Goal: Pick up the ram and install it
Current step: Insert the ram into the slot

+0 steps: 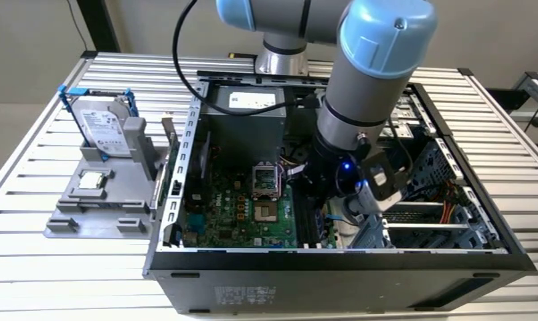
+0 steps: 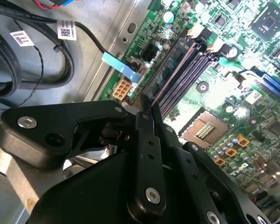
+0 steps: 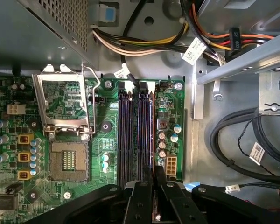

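My gripper (image 1: pixel 340 208) is low inside the open computer case (image 1: pixel 251 261), over the motherboard's side towards the exterior view's right. In the second wrist view its black fingers (image 2: pixel 148 140) are shut on the ram (image 2: pixel 174 75), seen edge-on as a thin line running along the black memory slots (image 2: pixel 191 65). The stick stands upright in line with the slot nearest the board's edge; I cannot tell whether it is seated. In the first wrist view the gripper (image 3: pixel 155 171) sits at the end of the slots (image 3: pixel 135 130).
The empty processor socket (image 3: pixel 67 158) with its raised bracket lies beside the slots. Black cables (image 3: pixel 238 140) and a metal drive cage (image 1: pixel 429 207) crowd the other side. Outside the case, a grey holder (image 1: pixel 100 214) carries a hard drive (image 1: pixel 104 127) and a small square chip (image 1: pixel 92 179).
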Robot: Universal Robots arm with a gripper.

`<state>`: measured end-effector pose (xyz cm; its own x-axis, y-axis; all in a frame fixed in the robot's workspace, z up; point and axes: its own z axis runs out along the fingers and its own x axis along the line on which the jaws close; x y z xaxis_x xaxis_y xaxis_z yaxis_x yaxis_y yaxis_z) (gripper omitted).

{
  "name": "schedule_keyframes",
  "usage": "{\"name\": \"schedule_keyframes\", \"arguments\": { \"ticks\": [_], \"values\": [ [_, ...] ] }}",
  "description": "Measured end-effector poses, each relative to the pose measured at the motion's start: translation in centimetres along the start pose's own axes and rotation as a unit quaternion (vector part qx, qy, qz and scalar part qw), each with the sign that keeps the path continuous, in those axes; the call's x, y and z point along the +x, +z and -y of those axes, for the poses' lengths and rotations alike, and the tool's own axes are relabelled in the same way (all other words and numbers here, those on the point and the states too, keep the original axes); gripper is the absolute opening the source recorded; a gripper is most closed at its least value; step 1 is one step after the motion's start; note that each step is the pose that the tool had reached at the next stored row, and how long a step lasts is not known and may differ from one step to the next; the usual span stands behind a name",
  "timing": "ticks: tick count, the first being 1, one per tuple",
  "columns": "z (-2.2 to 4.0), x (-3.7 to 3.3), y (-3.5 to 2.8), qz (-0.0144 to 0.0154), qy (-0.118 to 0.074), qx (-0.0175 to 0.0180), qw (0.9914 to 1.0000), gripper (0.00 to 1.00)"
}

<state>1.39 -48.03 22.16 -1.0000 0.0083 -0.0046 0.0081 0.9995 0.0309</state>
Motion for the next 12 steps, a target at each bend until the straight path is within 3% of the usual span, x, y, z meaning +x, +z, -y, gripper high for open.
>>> {"name": "schedule_keyframes", "arguments": {
  "ticks": [12],
  "values": [
    [0.00, 0.16, 0.11, 0.0003, 0.009, 0.0014, 0.99996, 0.00]
  ]
}}
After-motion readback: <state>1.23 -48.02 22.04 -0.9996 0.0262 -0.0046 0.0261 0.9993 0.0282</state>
